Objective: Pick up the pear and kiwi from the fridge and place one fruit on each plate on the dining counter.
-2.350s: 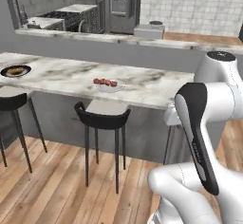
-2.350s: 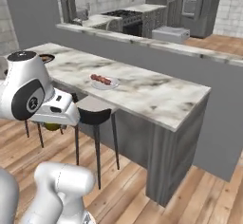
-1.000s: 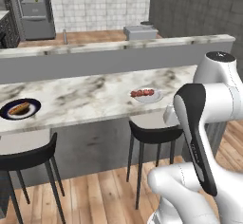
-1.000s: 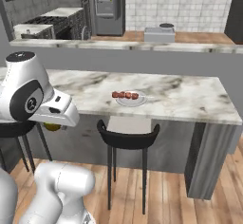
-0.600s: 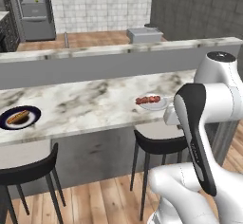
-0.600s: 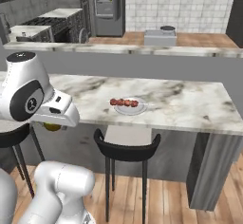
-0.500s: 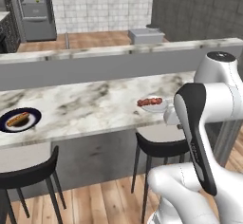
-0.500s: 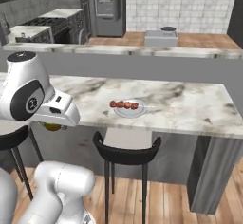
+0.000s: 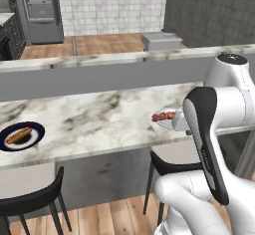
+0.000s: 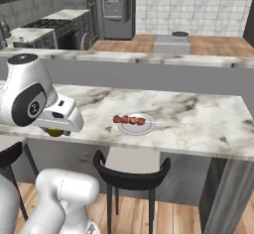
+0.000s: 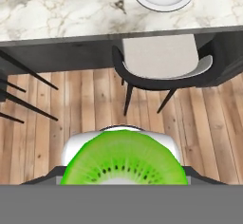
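Left base view: dining counter (image 9: 94, 117), marbled, ahead of the arm; 1 navy-rimmed plate (image 9: 6, 140) with a hot dog (image 9: 18, 135) far left; 1 white plate (image 9: 163, 124) of red skewered pieces beside the forearm.

Right base view: same white plate (image 10: 149, 128) right of the hand; fridge (image 10: 117, 7) far behind.

Hand view: claw (image 11: 123, 178) closed on 1 kiwi (image 11: 124, 160), cut face up; black stool (image 11: 163, 62) and counter edge beyond it.

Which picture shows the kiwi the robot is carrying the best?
The hand view: the kiwi sits big and close between the jaws, its bright green cut face and dark seeds plain to see. In the right base view a bit of fruit peeks out under the white hand. In the left base view the arm stands in the way.
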### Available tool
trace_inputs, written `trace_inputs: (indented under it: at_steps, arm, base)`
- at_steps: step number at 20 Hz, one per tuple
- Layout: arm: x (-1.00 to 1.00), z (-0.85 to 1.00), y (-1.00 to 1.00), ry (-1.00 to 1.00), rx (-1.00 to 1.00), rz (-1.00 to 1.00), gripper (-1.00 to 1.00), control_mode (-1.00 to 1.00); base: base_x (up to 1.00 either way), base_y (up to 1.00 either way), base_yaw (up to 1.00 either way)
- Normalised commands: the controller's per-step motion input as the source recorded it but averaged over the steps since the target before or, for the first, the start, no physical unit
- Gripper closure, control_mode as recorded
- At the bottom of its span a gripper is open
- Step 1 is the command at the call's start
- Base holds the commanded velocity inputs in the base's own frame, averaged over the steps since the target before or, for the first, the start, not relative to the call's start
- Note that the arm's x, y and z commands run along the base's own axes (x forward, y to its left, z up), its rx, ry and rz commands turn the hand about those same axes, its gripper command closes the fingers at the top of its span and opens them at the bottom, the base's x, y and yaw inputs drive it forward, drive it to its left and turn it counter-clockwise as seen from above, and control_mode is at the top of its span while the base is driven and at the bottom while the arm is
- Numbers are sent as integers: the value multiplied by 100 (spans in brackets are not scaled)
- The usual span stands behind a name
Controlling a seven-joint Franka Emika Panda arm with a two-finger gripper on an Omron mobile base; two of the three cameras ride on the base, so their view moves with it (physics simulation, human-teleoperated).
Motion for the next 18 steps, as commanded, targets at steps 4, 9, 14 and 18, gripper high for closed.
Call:
trace_inputs:
  at_steps: [4, 9, 14, 18]
  arm:
    - [0, 0, 0, 0, 0, 0, 100, 100]
    - [0, 0, 0, 0, 0, 0, 100, 100]
    - [0, 0, 0, 0, 0, 0, 100, 100]
    - [0, 0, 0, 0, 0, 0, 100, 100]
  base:
    - [52, -1, 5]
    - [61, -4, 5]
    - [40, -2, 2]
    - [24, 0, 0]
